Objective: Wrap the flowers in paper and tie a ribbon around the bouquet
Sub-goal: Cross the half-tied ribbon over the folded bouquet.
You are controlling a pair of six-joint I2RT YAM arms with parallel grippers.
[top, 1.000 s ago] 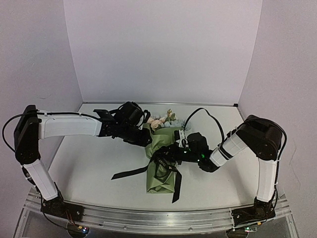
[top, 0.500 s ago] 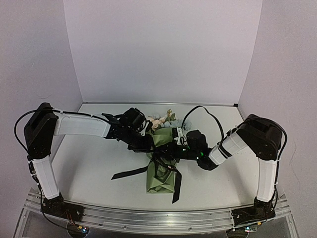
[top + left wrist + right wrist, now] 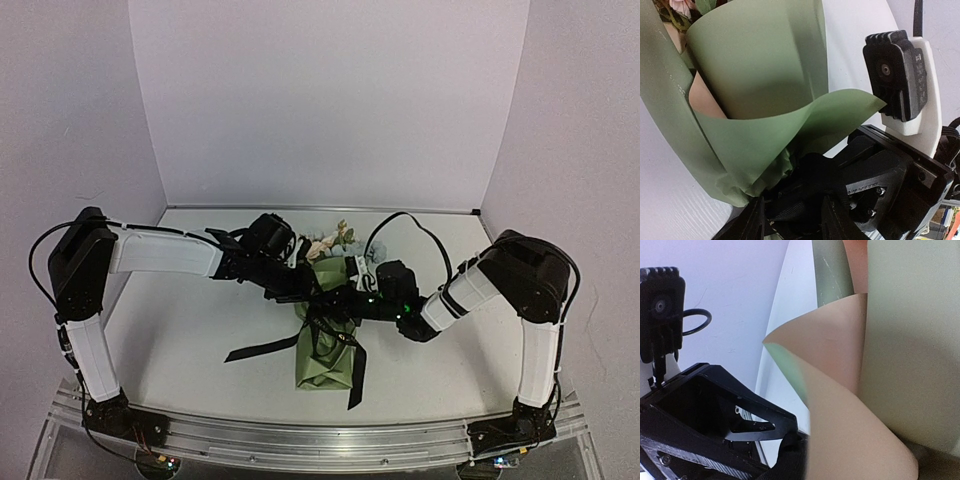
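Note:
The bouquet [image 3: 326, 345] lies mid-table, a cone of olive-green paper [image 3: 755, 85] with the flowers [image 3: 330, 243] poking out at its far end. The black ribbon [image 3: 262, 347] is wrapped round its waist, with tails trailing left and toward the front. Both grippers meet at that waist. My left gripper [image 3: 308, 291] comes in from the left; in its wrist view its fingers [image 3: 756, 220] stand apart with dark ribbon [image 3: 805, 195] between them. My right gripper [image 3: 337, 303] is shut at the ribbon [image 3: 790, 457], its fingertips hidden behind the tan inner side of the paper [image 3: 850, 405].
A looping black cable [image 3: 408, 224] rises over the right arm behind the bouquet. White walls close in the table at the back and both sides. An aluminium rail [image 3: 320, 440] runs along the near edge.
My left arm has swung in and lower toward the bouquet's waist, and its jaws have spread wider. The right gripper has edged slightly up and left, still shut. The bouquet has barely moved.

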